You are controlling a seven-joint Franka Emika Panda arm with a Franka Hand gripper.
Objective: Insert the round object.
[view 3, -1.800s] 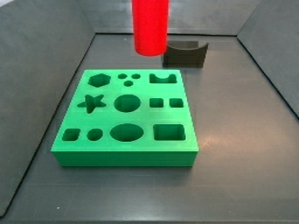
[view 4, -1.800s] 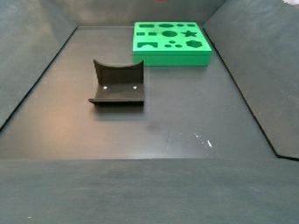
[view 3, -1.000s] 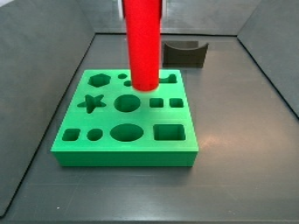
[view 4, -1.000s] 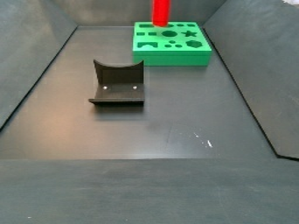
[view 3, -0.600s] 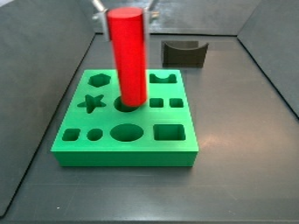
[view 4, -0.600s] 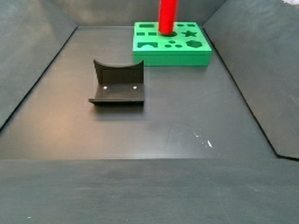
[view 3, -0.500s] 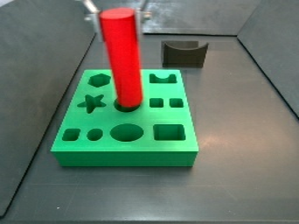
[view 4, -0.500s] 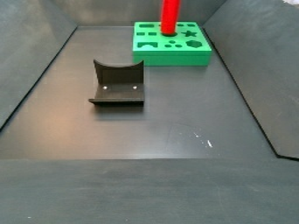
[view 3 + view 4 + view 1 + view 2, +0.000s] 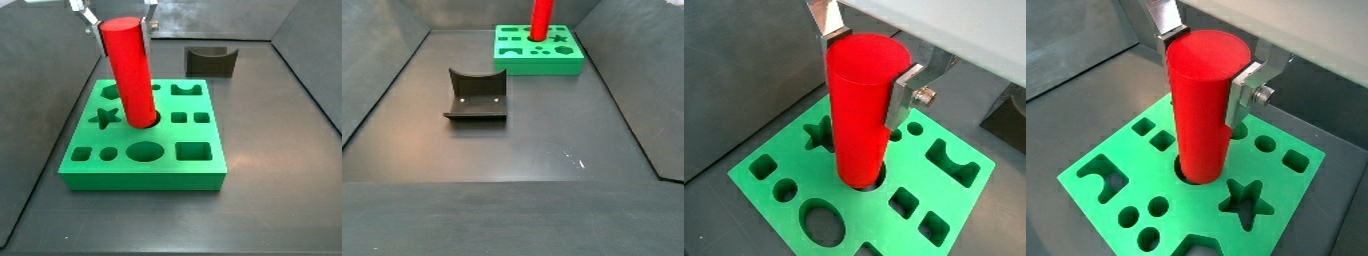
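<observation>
Dark grey, faintly scuffed flooring [image 9: 516, 150] fills the work area, walled in on its sides by low, matt grey panels [image 9: 382, 75] that slope outward in both side views. Toward the back of this floor sits a bright green block [image 9: 144, 135] cut with shaped holes: a star, a hexagon, circles, squares, an oval. A dark L-shaped fixture [image 9: 476, 95] with a curved notch stands on the bare floor, well apart from the green block.

A tall, smooth, bright red cylinder [image 9: 130, 72] stands over the block's central round hole, its lower end not yet inside the opening and its body leaning slightly in a side view. The gripper [image 9: 865, 62] is at the cylinder's upper end; in both wrist views its flat silver fingers [image 9: 1248, 83] flank the red cylinder on opposite sides, jaws spread about as wide as the cylinder, though whether the pads press it or just clear it cannot be told.
</observation>
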